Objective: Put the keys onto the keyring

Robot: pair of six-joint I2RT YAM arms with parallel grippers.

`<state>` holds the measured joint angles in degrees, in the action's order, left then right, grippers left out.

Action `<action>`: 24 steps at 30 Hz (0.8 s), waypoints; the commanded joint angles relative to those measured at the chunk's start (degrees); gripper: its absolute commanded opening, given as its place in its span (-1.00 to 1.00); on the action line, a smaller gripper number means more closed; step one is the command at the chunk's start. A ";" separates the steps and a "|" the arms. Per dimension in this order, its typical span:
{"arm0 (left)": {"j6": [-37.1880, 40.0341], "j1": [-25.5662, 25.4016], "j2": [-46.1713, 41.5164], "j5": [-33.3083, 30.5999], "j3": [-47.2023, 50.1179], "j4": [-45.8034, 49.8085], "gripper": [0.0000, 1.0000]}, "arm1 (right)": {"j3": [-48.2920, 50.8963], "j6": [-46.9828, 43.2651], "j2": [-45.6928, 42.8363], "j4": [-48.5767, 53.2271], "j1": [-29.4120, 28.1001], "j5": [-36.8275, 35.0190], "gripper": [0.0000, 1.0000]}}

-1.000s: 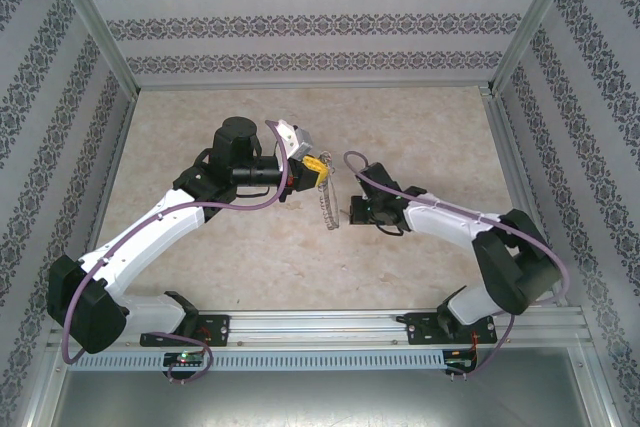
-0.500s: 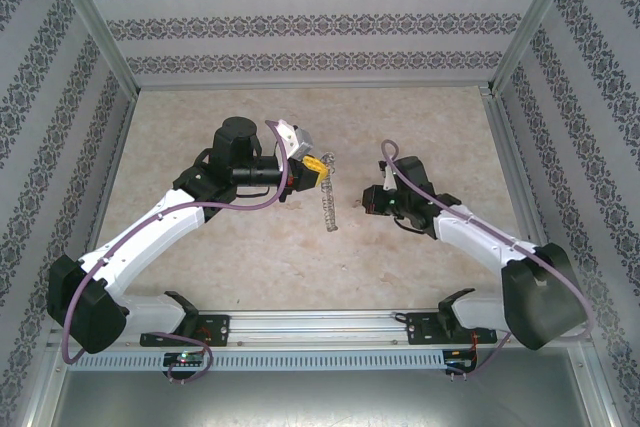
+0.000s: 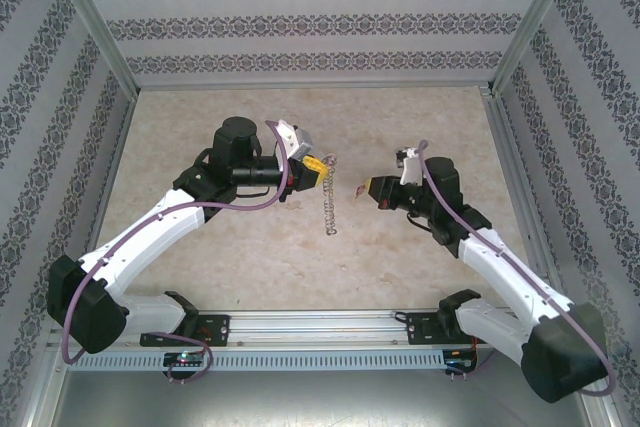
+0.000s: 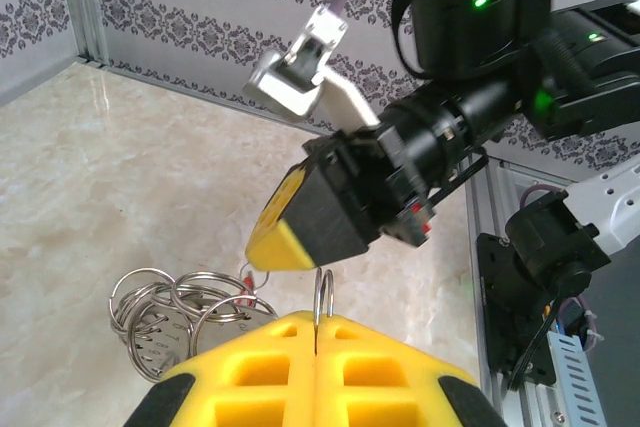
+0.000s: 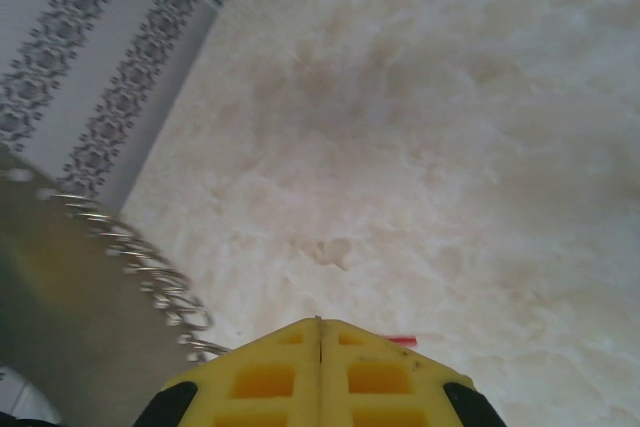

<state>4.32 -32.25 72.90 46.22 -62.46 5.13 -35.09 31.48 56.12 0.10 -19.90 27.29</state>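
**Keyring** [image 3: 330, 202]: a thin grey metal plate fringed with small rings. In the top view it is seen edge-on, hanging as a narrow strip from its upper end. Whether its lower end touches the tabletop [image 3: 430, 127] cannot be told. In the left wrist view the small rings [image 4: 180, 312] bunch to the left. In the right wrist view the keyring [image 5: 130, 247] is a blurred broad plate edged with rings at the left.

**Left fingers** [image 3: 313, 166]: yellow, pressed together on the top of the keyring. The wire stands up from their seam in the left wrist view [image 4: 260, 367].

**Key** [image 3: 357, 190]: tiny with a red head, just to the right of the keyring and apart from it. It is seen as a red speck [image 4: 246, 270] beside the rings and as a red sliver [image 5: 400, 340].

**Right fingers** [image 3: 372, 190]: closed [image 5: 270, 377], with the key at their tip, to the right of the keyring. In the left wrist view they [image 4: 300, 222] point down at the rings.
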 commanded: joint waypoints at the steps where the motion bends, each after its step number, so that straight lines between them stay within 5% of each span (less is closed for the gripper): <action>1: 2.67 -0.46 -1.06 -0.53 -0.12 -0.89 -1.00 | -1.67 -0.85 -3.33 -1.33 0.73 1.80 -1.00; 24: 11.25 -1.95 1.74 -9.06 1.37 -10.22 -1.00 | -9.73 -5.01 -8.22 -1.07 -2.12 -0.80 -1.00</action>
<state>14.06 -33.43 74.08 37.39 -59.37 -0.75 -42.76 29.71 48.47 0.19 -20.38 27.59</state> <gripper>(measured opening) 0.053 0.065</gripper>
